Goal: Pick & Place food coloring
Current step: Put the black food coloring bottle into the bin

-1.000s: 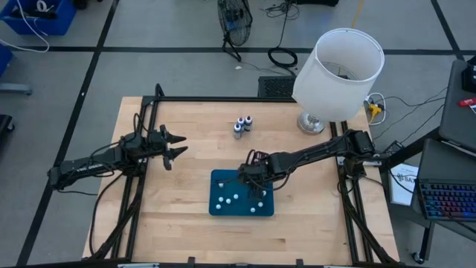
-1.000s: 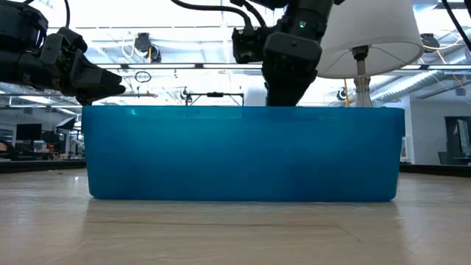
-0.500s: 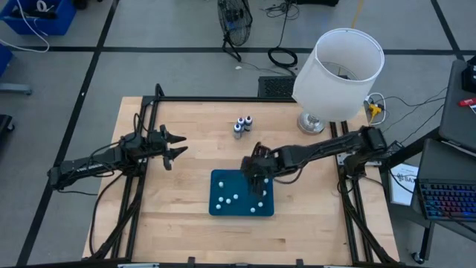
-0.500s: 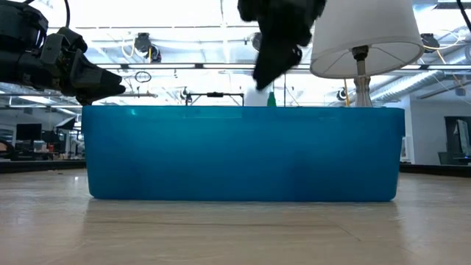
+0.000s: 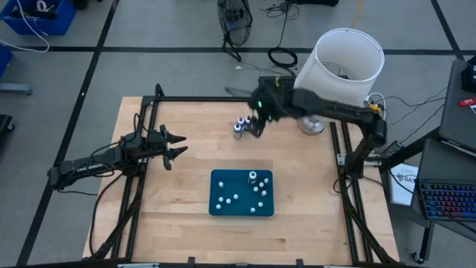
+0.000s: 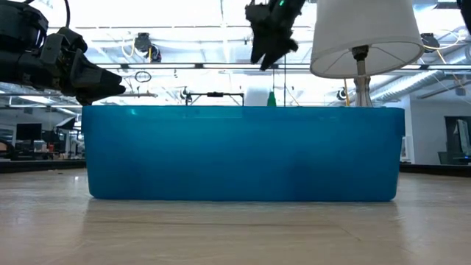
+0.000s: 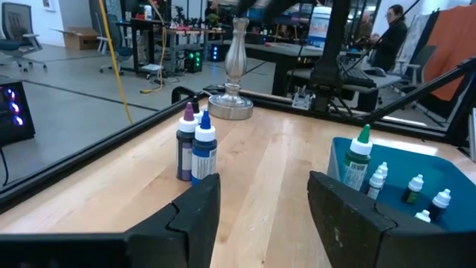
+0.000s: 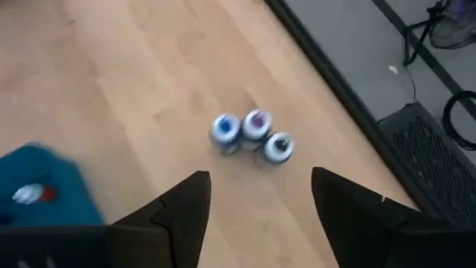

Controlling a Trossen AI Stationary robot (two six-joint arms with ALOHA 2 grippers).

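High view shows the right gripper (image 5: 256,123) hanging over the far edge of the pale wooden table (image 5: 193,149), its two dark angular fingers spread wide and empty. Just under it three small food coloring bottles (image 5: 242,125) stand upright in a tight cluster, touching one another; from the right wrist view their round caps read blue (image 8: 224,128), purple (image 8: 257,123) and a bluish one (image 8: 279,147).

Toward the near edge sits the teal tray (image 5: 219,179), a smooth plastic rectangle with upright walls. Several more little bottles lie scattered in it, white caps showing, and one green-tipped bottle (image 5: 253,177) stands upright near the tray's far edge; the left wrist view shows its green conical tip (image 7: 363,135) above the tray wall.

Over at the table's left edge the left gripper (image 5: 177,145) hangs well apart from the bottles, its dark wedge-shaped fingers parted with nothing between them. At the far right corner a lamp (image 5: 338,71) with a white drum shade stands on a turned metal base.
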